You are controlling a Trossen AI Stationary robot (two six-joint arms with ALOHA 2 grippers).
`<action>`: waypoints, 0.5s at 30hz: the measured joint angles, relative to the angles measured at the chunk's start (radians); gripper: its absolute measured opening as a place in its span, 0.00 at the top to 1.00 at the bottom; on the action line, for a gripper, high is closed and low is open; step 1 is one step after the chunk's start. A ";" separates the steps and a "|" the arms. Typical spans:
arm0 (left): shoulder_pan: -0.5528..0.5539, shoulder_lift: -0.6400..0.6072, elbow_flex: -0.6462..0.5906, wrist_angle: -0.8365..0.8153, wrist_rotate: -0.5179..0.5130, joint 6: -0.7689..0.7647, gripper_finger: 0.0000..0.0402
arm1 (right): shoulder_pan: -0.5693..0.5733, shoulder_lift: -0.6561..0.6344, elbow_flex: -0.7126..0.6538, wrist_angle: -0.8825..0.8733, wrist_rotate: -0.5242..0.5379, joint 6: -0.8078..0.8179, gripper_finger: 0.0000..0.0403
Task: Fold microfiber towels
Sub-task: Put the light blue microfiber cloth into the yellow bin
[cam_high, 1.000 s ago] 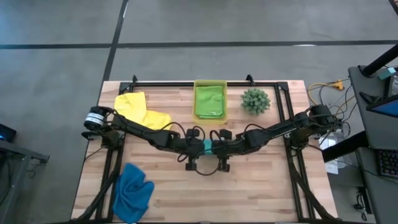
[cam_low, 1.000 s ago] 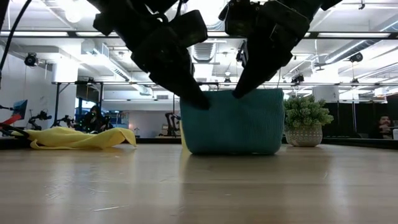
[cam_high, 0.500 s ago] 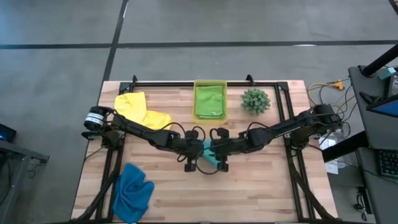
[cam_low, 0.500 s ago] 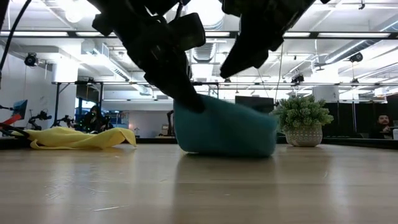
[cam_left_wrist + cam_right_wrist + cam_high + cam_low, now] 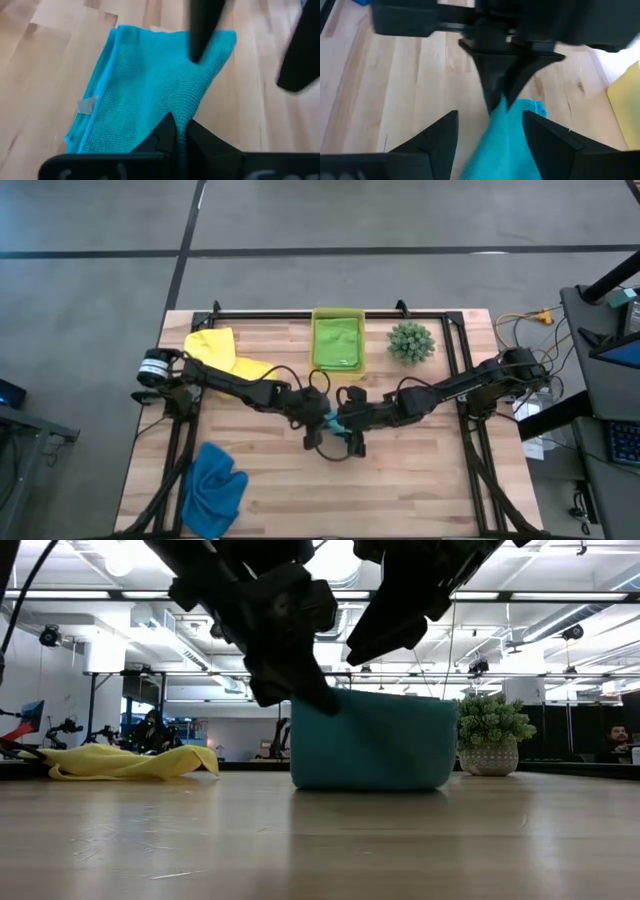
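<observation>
Left gripper (image 5: 175, 131) is pinching the soft teal microfiber towel's (image 5: 150, 85) corner; right gripper (image 5: 490, 127), fingers spread, is free above the towel.

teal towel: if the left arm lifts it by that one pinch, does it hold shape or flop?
Likely flops: the teal towel hangs from the left gripper, shut on one edge, and drapes down to the table. The right gripper stands open, so that side has no support and should sag. Probably light; the pinched knit looks unlikely to slip.
</observation>
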 joint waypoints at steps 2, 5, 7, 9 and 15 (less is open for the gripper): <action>0.014 0.000 0.000 0.021 0.024 -0.033 1.00 | 0.000 0.000 0.000 0.000 0.000 -0.005 0.46; 0.032 0.000 0.000 0.071 0.065 -0.060 1.00 | 0.001 0.000 0.000 -0.011 0.033 -0.008 0.47; 0.038 0.000 0.000 0.101 0.076 -0.061 1.00 | 0.001 0.001 -0.001 -0.027 0.067 -0.011 0.48; 0.039 0.000 0.000 0.127 0.085 -0.063 1.00 | 0.000 0.001 -0.003 -0.046 0.079 -0.017 0.49; 0.039 0.000 0.000 0.125 0.095 -0.062 1.00 | -0.002 0.002 -0.013 -0.217 0.136 -0.018 0.52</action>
